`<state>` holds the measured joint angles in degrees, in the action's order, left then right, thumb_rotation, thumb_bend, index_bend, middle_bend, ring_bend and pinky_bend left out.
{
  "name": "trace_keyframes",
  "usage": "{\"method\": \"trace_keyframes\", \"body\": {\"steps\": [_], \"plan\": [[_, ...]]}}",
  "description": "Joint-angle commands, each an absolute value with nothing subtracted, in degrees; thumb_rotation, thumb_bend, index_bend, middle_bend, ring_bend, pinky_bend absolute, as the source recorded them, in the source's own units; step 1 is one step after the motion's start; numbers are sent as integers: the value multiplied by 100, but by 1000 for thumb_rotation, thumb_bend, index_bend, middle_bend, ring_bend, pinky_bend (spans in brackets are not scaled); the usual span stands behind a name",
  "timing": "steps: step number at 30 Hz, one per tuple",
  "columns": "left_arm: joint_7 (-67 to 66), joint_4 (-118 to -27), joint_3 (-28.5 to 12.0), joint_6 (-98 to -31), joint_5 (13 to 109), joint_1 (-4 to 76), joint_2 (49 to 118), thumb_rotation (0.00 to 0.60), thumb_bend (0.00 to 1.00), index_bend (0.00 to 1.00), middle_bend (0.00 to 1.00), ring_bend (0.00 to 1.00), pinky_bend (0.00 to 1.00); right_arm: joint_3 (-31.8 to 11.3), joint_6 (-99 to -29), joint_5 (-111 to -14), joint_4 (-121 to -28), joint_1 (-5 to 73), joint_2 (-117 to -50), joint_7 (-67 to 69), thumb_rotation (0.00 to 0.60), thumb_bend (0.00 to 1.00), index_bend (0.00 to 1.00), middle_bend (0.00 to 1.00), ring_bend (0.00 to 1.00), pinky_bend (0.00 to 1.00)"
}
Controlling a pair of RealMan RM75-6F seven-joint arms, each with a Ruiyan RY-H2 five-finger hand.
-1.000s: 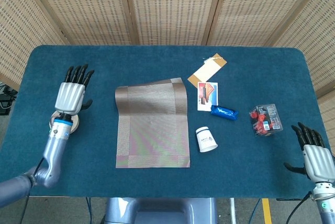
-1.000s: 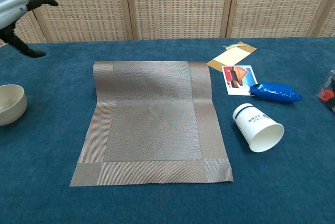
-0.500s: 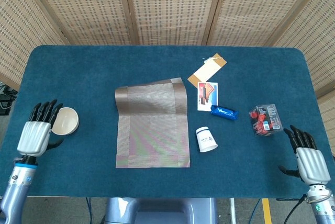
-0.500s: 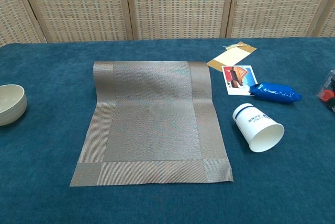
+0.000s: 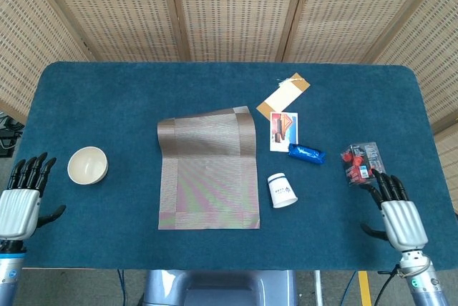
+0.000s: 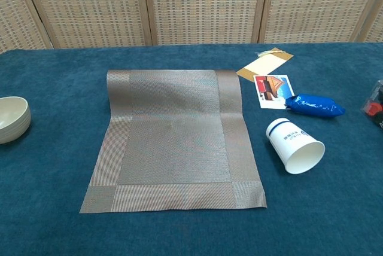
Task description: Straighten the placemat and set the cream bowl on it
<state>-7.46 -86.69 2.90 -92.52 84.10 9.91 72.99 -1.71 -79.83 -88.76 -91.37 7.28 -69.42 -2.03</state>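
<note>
The woven brown placemat (image 5: 207, 170) (image 6: 173, 139) lies in the middle of the blue table, its far end curled up and slightly skewed. The cream bowl (image 5: 87, 165) (image 6: 12, 119) stands upright on the table left of the mat, apart from it. My left hand (image 5: 20, 206) hovers at the table's near left corner, fingers spread, holding nothing, well short of the bowl. My right hand (image 5: 399, 216) is at the near right edge, fingers spread and empty. Neither hand shows in the chest view.
A white paper cup (image 5: 282, 190) (image 6: 294, 146) lies on its side right of the mat. Beyond it are a blue packet (image 5: 305, 153), a picture card (image 5: 283, 131) and a tan envelope (image 5: 283, 96). A clear box of red items (image 5: 361, 163) sits just beyond my right hand.
My left hand has pulled back from above the bowl to the near left corner. My right hand has moved a little leftward along the near edge. Mat and bowl have not moved.
</note>
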Motion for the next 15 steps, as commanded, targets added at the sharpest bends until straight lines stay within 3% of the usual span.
{"method": "trace_keyframes", "body": {"steps": [1, 15], "plan": [[-742, -8653, 258, -9161, 8430, 973, 7289, 600, 134, 39, 0, 0, 0, -176, -7698, -8980, -9416, 973, -7193, -636, 600, 53, 262, 0, 0, 0], [-626, -8562, 72, -8876, 8422, 914, 7285, 600, 134, 39, 0, 0, 0, -533, -6930, -8378, -9705, 1661, -8474, -1959, 600, 104, 277, 0, 0, 0]]}}
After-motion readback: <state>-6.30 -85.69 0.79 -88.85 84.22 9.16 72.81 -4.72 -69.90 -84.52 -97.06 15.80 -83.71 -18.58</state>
